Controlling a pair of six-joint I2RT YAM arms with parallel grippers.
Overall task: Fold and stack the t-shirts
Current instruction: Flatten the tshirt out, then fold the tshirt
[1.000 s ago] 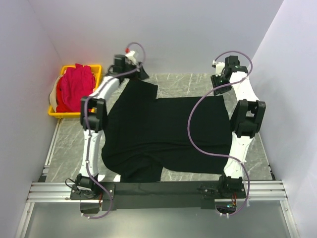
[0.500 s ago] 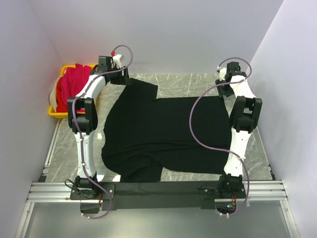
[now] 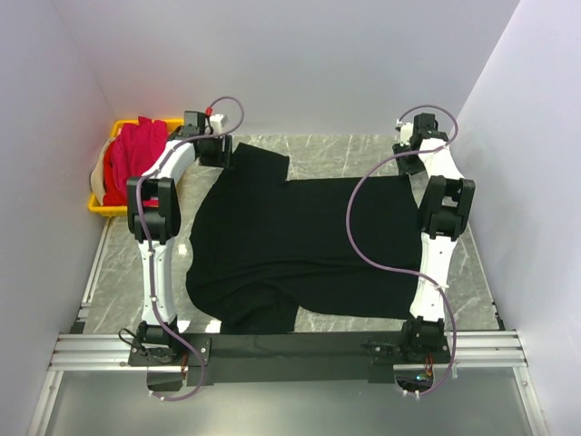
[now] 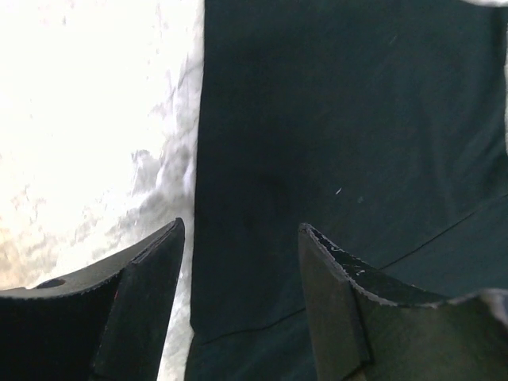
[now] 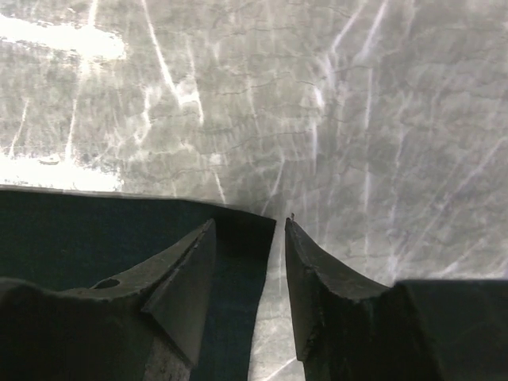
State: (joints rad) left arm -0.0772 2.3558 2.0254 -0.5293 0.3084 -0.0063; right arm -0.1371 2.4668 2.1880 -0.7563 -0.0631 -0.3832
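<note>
A large black t-shirt (image 3: 300,236) lies spread flat on the marble table, one sleeve reaching toward the far left. My left gripper (image 3: 222,153) hangs over that far left sleeve. In the left wrist view it (image 4: 242,230) stands open, black cloth (image 4: 333,119) flat beneath the gap and the cloth's left edge just inside the left finger (image 4: 147,302). My right gripper (image 3: 408,163) is at the shirt's far right corner. It (image 5: 250,225) is open too, and the corner of the black cloth (image 5: 238,238) lies between its fingers. Magenta-pink t-shirts (image 3: 136,159) are heaped in a crate.
The yellow crate (image 3: 102,207) stands at the far left against the wall. White walls close in the left, back and right sides. Bare marble (image 5: 238,95) shows beyond the shirt's far edge. A metal rail (image 3: 290,350) carries the arm bases at the near edge.
My left arm has swung left and its gripper has come a little nearer, onto the sleeve's left edge. The right gripper shifted slightly toward the far right corner. The black shirt has not moved.
</note>
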